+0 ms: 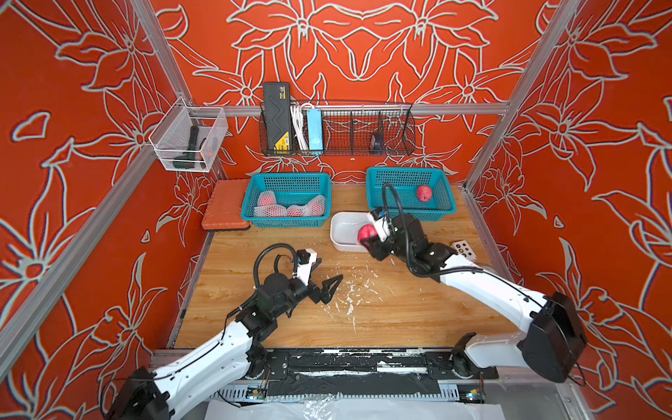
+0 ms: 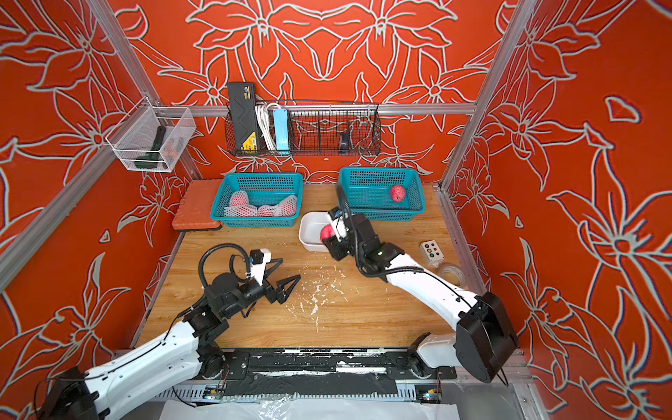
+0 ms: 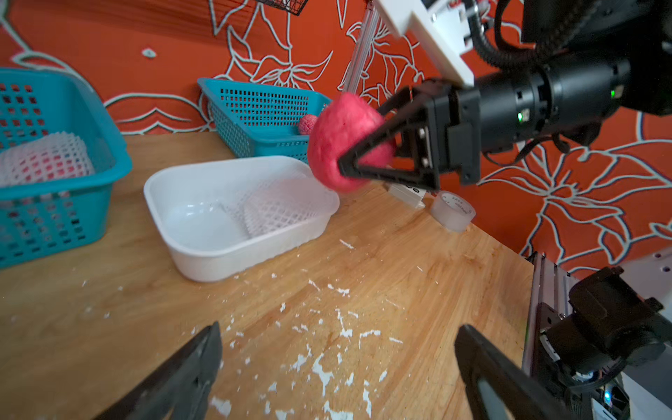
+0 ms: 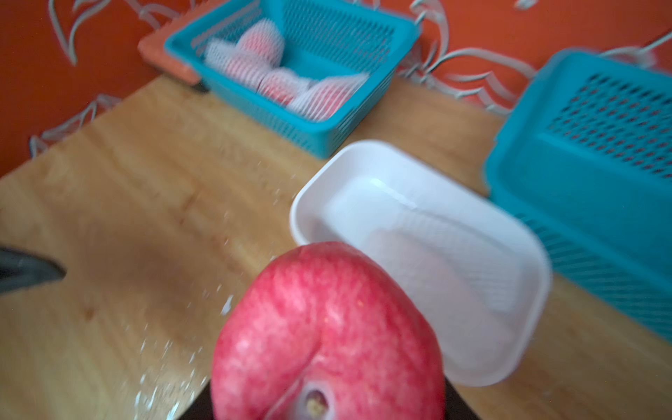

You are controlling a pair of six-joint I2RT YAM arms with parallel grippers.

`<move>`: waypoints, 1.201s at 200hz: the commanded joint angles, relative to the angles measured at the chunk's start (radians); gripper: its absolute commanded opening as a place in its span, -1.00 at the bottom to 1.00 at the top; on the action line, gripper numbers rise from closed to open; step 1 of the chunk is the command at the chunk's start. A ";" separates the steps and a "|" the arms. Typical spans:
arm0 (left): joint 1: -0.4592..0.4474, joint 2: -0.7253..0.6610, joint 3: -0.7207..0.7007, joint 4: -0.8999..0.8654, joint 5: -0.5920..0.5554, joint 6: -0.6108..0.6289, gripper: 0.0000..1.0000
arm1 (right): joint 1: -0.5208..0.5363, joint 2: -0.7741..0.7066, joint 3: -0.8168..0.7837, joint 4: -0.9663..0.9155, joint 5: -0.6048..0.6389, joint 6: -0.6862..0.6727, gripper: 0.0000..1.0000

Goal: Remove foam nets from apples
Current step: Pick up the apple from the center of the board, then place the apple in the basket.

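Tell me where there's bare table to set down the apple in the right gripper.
Bare wood: the strip between the left basket and the left gripper, and along the table's near edge. Crowded: the white tray under the apple sits tight by the right basket, foam crumbs litter the middle, a button box stands by the right edge.

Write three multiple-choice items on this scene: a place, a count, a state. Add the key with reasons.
1. Where does the loose foam net lie? A on the table B in the white tub C in a basket
2. How many apples lie in the right basket? A none B one C four
3. What is the right gripper doing? A standing open, empty B gripping a net C gripping a bare apple
Key: B, mesh shows inside the tub; B, a single apple sits there; C, the fruit is clamped in it, off the table.
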State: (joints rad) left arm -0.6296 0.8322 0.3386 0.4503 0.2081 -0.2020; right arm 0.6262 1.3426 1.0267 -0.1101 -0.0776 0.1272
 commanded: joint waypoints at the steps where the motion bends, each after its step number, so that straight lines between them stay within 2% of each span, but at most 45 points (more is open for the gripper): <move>1: -0.004 0.208 0.191 0.029 0.130 0.046 0.95 | -0.144 0.036 0.090 -0.039 0.120 0.030 -0.39; 17: -0.022 0.362 0.315 0.012 0.186 0.027 0.95 | -0.271 0.067 0.111 -0.015 0.121 0.049 -0.36; 40: -0.059 0.492 0.369 0.102 0.179 0.030 0.95 | -0.441 0.160 0.175 -0.032 0.101 0.080 -0.36; 56: -0.064 0.570 0.419 0.112 0.193 0.028 0.95 | -0.536 0.256 0.253 -0.067 0.051 0.085 -0.37; 76: -0.064 0.649 0.481 0.088 0.198 0.037 0.95 | -0.604 0.368 0.334 -0.091 0.035 0.072 -0.36; 100: -0.064 0.684 0.510 0.079 0.184 0.038 0.95 | -0.628 0.487 0.448 -0.141 0.062 0.015 -0.36; 119: -0.065 0.677 0.513 0.075 0.171 0.041 0.95 | -0.634 0.593 0.551 -0.179 0.036 -0.029 -0.36; 147: -0.064 0.649 0.480 0.092 0.122 0.047 0.95 | -0.634 0.680 0.605 -0.161 0.037 -0.059 -0.31; 188: -0.058 0.616 0.456 0.071 0.065 0.062 0.95 | -0.634 0.812 0.738 -0.249 0.083 -0.085 -0.22; 200: -0.051 0.603 0.449 0.071 0.052 0.061 0.95 | -0.634 0.840 0.759 -0.252 0.087 -0.090 -0.11; 218: -0.033 0.578 0.445 0.058 0.044 0.058 0.95 | -0.634 0.872 0.793 -0.271 0.103 -0.093 -0.06; 240: -0.007 0.538 0.448 0.021 0.026 0.058 0.95 | -0.634 0.881 0.803 -0.265 0.107 -0.096 0.24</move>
State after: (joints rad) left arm -0.6643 1.4296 0.7830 0.4969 0.2680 -0.1558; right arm -0.0113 2.2108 1.7901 -0.3470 0.0010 0.0513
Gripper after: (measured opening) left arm 0.976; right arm 0.587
